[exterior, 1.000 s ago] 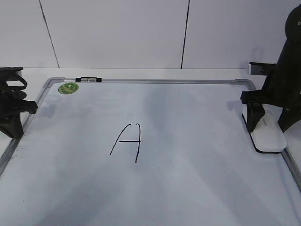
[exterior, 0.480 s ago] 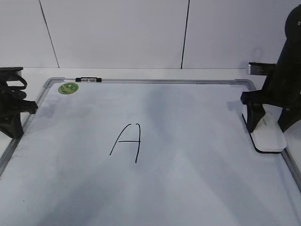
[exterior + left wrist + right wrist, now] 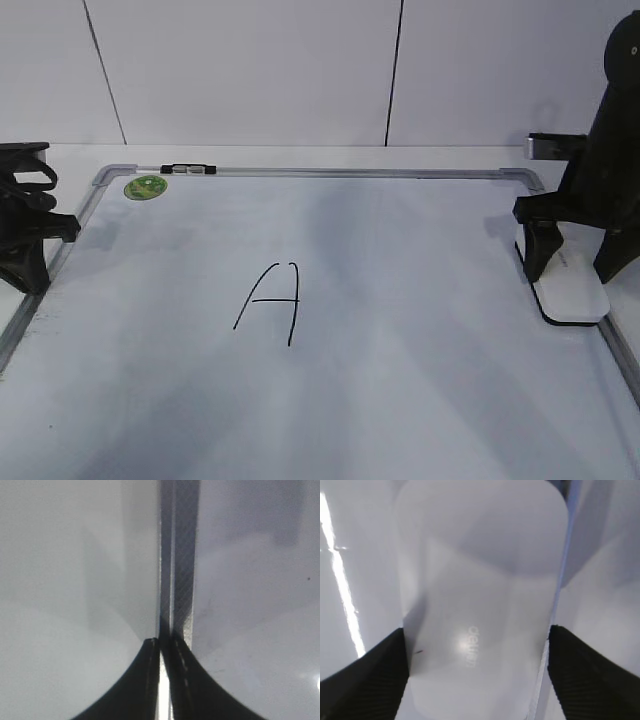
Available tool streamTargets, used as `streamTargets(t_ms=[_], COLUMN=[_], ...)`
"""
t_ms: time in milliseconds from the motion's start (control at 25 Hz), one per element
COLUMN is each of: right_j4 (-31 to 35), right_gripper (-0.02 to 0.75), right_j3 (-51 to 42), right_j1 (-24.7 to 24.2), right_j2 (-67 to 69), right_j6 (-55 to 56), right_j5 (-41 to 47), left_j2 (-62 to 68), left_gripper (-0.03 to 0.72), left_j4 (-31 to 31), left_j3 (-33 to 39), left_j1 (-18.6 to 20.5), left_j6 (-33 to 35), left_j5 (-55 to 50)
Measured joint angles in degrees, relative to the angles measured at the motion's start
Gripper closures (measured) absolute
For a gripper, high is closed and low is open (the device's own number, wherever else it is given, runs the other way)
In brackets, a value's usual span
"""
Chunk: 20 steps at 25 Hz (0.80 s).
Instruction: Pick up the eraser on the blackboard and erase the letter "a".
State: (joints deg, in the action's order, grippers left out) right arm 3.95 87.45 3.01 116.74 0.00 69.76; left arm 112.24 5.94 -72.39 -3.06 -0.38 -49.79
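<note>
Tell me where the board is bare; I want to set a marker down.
Bare: the board between the capital A and the eraser, plus the near strip below the A. Crowded: the right edge, where the right tool straddles the eraser.

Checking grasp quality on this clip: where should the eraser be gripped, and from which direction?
Grip the eraser across its two long sides near one end, coming straight down from above. It lies flat on the blackboard by the right frame edge, so only the narrow width fits between the fingers. The right pincer already straddles it that way, one finger at each long side, seemingly not yet lifted.
</note>
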Motion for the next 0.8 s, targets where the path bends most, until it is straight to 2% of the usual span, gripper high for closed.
streamTargets(t_ms=[280,600,800], right_j4=[-0.72,-1.92,-1.92], right_gripper=[0.069,0.073,0.14], right_j3=[0.71,7.88,8.01], right_j1=[0.0,0.0,0.0], right_j2=[0.0,-2.48,-8.45], right_j6=[0.96,2.05,2.18], right_j5=[0.0,0.0,0.12], left_j2=[0.0,0.0,0.0], left_gripper=[0.652,0.652,0.652], left_j4=[0.0,0.09,0.09], left_j3=[0.0,0.0,0.0], left_j1=[0.0,0.0,0.0], left_j6=[0.0,0.0,0.0], left_j5=[0.0,0.1,0.1])
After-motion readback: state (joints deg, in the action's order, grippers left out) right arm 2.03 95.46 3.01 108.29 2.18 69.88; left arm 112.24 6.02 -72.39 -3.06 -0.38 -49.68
